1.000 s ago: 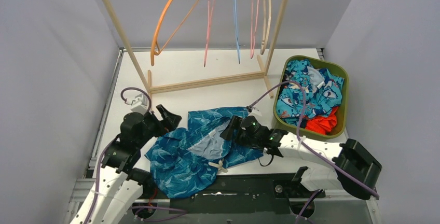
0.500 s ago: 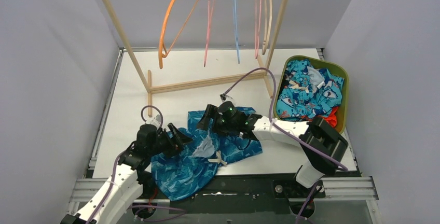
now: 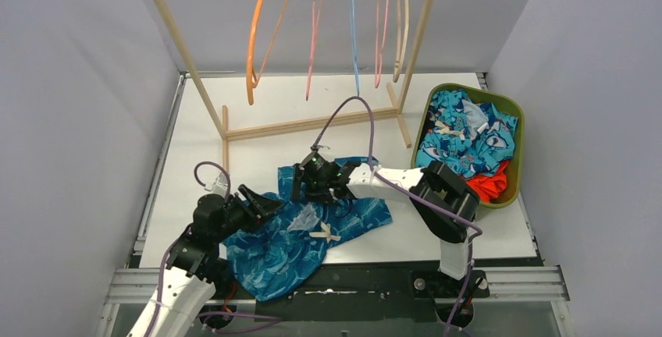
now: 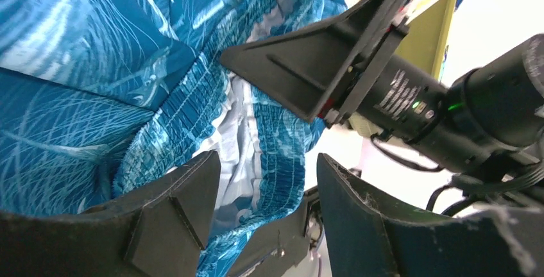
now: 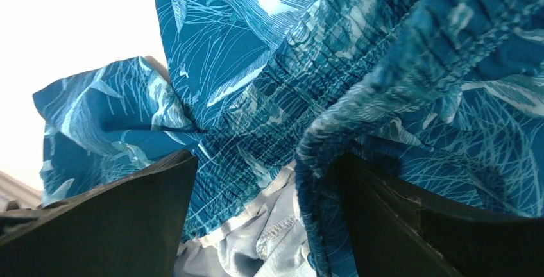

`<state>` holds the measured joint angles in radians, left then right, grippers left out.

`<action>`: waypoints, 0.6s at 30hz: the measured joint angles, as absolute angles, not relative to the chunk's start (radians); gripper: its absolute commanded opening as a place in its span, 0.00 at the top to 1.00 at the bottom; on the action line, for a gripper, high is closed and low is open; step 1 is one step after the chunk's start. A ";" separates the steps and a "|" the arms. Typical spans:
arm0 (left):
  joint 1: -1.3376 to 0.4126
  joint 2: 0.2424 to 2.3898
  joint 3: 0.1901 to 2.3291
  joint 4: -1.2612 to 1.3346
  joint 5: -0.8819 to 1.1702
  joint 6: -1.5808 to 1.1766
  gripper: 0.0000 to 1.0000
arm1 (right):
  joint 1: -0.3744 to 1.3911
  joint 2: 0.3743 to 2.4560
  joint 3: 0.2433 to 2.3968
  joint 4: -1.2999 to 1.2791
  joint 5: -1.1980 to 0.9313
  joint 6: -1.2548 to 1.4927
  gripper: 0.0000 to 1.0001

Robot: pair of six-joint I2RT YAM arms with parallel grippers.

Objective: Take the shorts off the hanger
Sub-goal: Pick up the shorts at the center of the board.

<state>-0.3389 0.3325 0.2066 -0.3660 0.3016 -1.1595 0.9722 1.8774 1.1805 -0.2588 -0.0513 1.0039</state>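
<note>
Okay, the teal leaf-print fabric shorts are lying flat on the white table, on the near side of the light wooden clothes rack and off any hanger. Their long axis is running diagonally: the waistband is lying across the middle of the spread fabric, and the leg end is pointing away from the rack, to the near left, and hanging over the table edge. The waistband is gaping, with pale lining and a cream drawstring showing.

The left gripper is sitting at the shorts' left edge, below the rack's left post. Its jaws are standing moderately apart above the shorts, not pinching them.

The right gripper is hovering over the waistband, just in front of the rack's lower bar. Its jaws are standing wide, with a fold of elastic hem between them, not clamped.

An orange plastic hanger and several thin pink, blue and cream ones are hanging empty from the rack's rail.

An olive-green plastic bin is sitting right of the rack, holding turquoise cartoon-print shorts and orange-red shorts.
</note>
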 measured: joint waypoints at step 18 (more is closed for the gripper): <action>-0.339 0.306 0.558 -0.630 -0.050 -0.986 0.41 | 1.135 2.048 1.387 -0.509 0.410 0.882 0.73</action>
